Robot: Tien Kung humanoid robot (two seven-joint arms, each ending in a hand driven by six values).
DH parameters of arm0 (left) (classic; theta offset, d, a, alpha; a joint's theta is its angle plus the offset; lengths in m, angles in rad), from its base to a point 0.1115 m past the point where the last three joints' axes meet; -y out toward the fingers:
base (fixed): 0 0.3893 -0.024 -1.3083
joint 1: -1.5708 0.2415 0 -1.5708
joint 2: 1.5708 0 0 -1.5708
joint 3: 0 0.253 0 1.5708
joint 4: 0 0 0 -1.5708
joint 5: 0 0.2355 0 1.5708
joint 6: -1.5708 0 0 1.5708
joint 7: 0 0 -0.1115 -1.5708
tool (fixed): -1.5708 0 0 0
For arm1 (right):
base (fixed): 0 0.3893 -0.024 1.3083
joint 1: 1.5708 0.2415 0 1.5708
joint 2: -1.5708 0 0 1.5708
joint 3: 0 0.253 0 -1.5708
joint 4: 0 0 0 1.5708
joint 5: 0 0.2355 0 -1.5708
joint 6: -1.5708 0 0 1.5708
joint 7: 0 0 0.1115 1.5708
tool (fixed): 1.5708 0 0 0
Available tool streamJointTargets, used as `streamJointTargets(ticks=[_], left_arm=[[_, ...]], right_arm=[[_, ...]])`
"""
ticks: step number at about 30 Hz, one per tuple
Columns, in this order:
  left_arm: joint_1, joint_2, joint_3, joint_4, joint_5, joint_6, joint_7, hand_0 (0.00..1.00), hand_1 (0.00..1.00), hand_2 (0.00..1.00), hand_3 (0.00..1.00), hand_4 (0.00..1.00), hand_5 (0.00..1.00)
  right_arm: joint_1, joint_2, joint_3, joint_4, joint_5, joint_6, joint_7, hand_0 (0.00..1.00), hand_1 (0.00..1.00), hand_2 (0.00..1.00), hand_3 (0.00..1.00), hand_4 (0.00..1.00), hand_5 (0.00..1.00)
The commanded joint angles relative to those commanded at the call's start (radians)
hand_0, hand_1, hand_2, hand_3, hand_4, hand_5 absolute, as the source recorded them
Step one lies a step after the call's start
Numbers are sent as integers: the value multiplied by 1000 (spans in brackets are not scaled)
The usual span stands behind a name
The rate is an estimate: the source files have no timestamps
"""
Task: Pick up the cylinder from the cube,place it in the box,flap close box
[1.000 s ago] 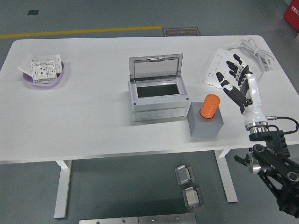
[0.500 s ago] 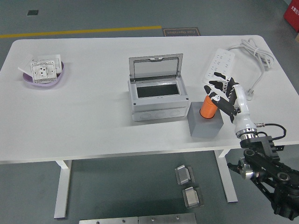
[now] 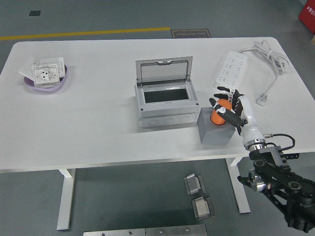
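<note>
My right hand (image 3: pixel 227 110) curls its black fingers around the orange plastic cylinder (image 3: pixel 219 114) standing on the grey cube (image 3: pixel 214 129); a loose grip risks tipping it sideways off the cube.

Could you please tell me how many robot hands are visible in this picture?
1: the right hand, at the table's right, its fingers wrapped around the orange cylinder on the grey cube. The left one isn't visible.

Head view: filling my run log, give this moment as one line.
right robot hand: closing around orange cylinder | cylinder: on grey cube | grey box: lid open | left: not visible
</note>
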Motion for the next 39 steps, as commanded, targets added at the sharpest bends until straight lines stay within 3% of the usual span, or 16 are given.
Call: streamJointTargets(ticks=[6, 7, 12, 13, 24, 25, 30, 31, 36, 37, 39], left_arm=[[-3, -1, 1, 0, -1, -1, 0, 623, 640, 605, 630, 681, 269], [-3, -1, 2, 0, -1, -1, 0, 623, 640, 604, 630, 681, 268], [-5, -2, 4, 0, -1, -1, 0, 623, 640, 604, 630, 681, 268], [-6, -3, 4, 0, -1, -2, 0, 625, 640, 604, 630, 681, 268], [-12, -6, 5, 1, -1, -1, -3, 622, 640, 605, 630, 681, 268], [-12, -6, 5, 1, -1, -1, -3, 619, 640, 605, 630, 679, 265], [-12, -8, 5, 1, -2, -1, -3, 619, 640, 605, 630, 679, 265], [-12, -8, 5, 1, -2, -1, -3, 618, 640, 605, 630, 679, 265], [-12, -9, 5, 1, -2, -1, -3, 618, 640, 605, 630, 679, 265], [-12, -9, 5, 1, -3, -1, -3, 620, 641, 606, 631, 679, 263], [-12, -9, 6, 2, -3, -1, -2, 620, 641, 606, 631, 679, 263]], right_arm=[[6, -1, -22, -10, -8, -3, -11, 737, 720, 621, 729, 812, 268], [6, -1, -25, -10, -9, -4, -13, 722, 718, 623, 731, 693, 112], [10, -2, -37, -14, -12, -7, -19, 722, 718, 623, 731, 693, 112], [11, -2, -38, -15, -12, -7, -19, 717, 726, 617, 731, 576, 6], [15, -4, -52, -25, 0, 3, -20, 701, 719, 606, 725, 532, 2], [14, -4, -52, -24, 3, 5, -20, 721, 696, 579, 673, 271, 2], [11, -4, -47, -17, 15, 12, -15, 721, 696, 579, 673, 271, 2], [11, -4, -45, -15, 16, 12, -15, 666, 634, 544, 582, 2, 2], [9, -6, -38, -4, 13, 6, -13, 666, 634, 544, 582, 2, 2], [8, -6, -37, -1, 12, 5, -12, 529, 535, 461, 376, 2, 2], [7, -6, -34, 4, 8, 2, -12, 529, 535, 461, 376, 2, 2]])
